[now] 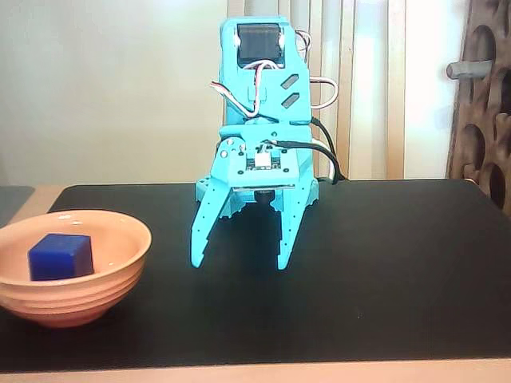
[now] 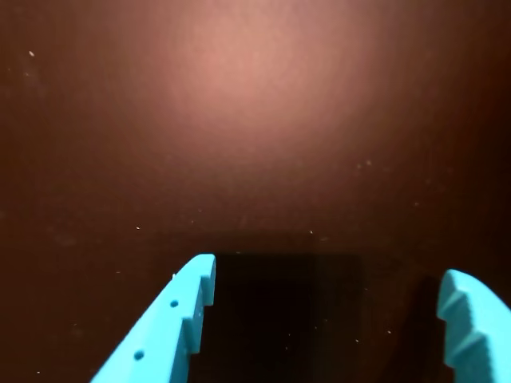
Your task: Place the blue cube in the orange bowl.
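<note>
Fixed view: the cube (image 1: 61, 256) sits inside the bowl (image 1: 112, 275), resting against the inner wall on the side nearer the camera, at the left of the tabletop (image 1: 399, 271). It lies tilted slightly with the slope of the wall, and nothing touches it. The bowl stands upright on the dark surface, near the left edge of the picture.

The gripper (image 1: 239, 262) hangs at the middle of the tabletop, well apart from the bowl, fingers pointing down with their tips just above or on the surface; which of the two cannot be told. Its jaws are spread wide and hold nothing. The wrist view confirms this: both fingers (image 2: 172, 319) frame only bare dark surface, with neither cube nor bowl in sight.

Assessment: placement appears complete, as the cube is in the bowl and released. Nothing is evidently left but, at most, parking the arm clear.
</note>
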